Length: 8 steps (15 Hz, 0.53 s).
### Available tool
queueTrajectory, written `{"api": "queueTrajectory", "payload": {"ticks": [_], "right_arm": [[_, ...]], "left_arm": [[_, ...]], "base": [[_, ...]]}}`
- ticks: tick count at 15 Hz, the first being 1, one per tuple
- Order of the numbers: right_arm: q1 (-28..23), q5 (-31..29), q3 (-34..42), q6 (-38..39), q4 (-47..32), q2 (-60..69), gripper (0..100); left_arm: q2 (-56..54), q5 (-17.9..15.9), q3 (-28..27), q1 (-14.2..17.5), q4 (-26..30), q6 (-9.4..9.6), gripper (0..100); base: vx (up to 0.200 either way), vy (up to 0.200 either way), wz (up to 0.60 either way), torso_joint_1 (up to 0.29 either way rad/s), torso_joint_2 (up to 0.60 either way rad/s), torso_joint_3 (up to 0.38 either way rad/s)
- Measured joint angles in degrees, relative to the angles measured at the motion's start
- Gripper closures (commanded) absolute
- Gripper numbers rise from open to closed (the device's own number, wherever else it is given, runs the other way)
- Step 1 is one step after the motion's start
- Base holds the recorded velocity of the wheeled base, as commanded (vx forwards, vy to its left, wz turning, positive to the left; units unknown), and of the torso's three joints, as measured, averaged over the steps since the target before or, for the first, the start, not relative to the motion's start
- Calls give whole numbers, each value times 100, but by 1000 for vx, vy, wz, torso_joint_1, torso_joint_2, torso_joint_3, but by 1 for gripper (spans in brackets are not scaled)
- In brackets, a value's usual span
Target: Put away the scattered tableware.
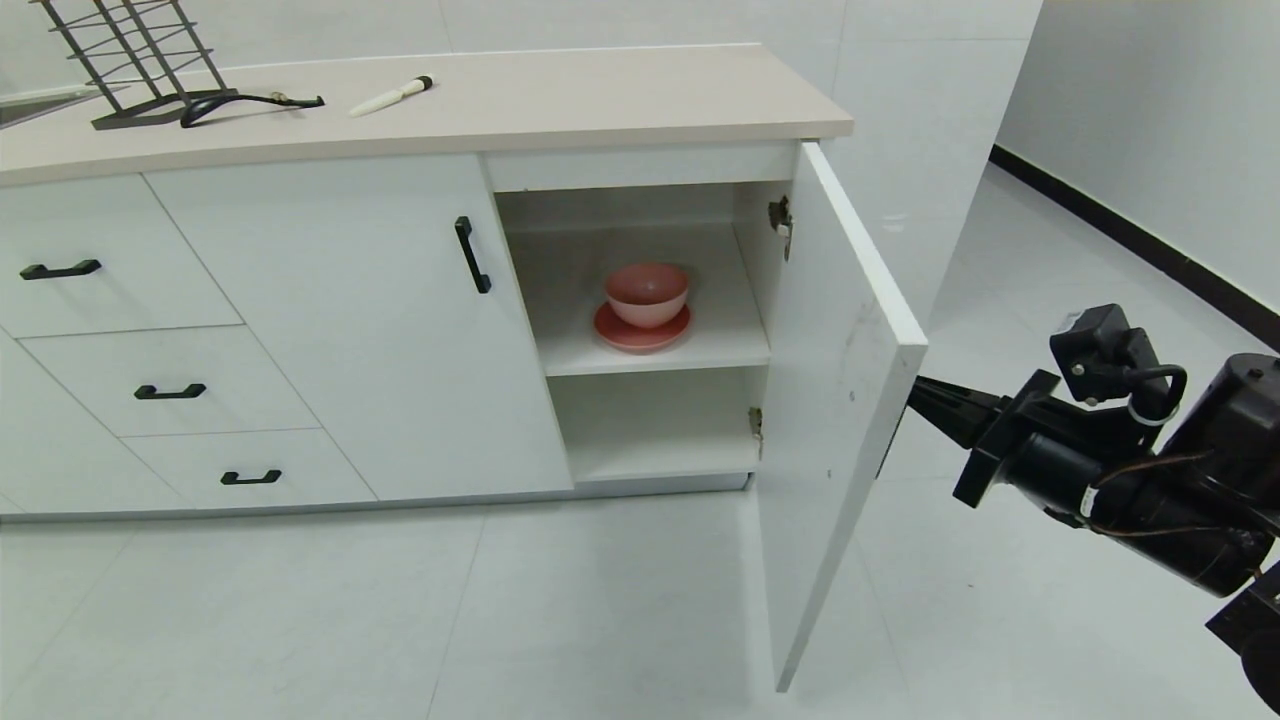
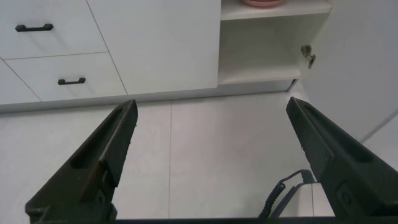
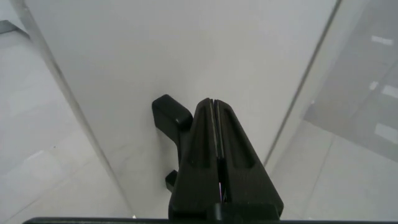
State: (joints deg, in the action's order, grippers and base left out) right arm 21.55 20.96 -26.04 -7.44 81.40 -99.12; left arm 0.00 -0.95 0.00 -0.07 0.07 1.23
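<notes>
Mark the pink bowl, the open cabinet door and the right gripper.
pink bowl (image 1: 647, 292): head view, on its outer wall.
cabinet door (image 1: 835, 400): head view, on its inner face.
right gripper (image 3: 214, 107): right wrist view, at the shut fingertips.

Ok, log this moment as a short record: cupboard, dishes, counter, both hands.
cupboard door: open, swung out from the cupboard
dishes: pink bowl sitting on pink plate, on the upper shelf
counter: holds a wire rack, a black utensil and a white-handled tool
right hand: shut, at the door's outer face beside the black handle, not around it
left hand: open, over the floor, facing the cupboard
</notes>
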Motion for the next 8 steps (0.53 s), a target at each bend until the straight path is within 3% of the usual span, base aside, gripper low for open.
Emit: {"api": "queueTrajectory", "payload": {"ticks": [8], "right_arm": [[625,-2,-627,-6,9,-564,100]], "left_arm": [[0,-2,0,-2,0,10,0]], "base": [[0,0,0,0,0,0]]}}
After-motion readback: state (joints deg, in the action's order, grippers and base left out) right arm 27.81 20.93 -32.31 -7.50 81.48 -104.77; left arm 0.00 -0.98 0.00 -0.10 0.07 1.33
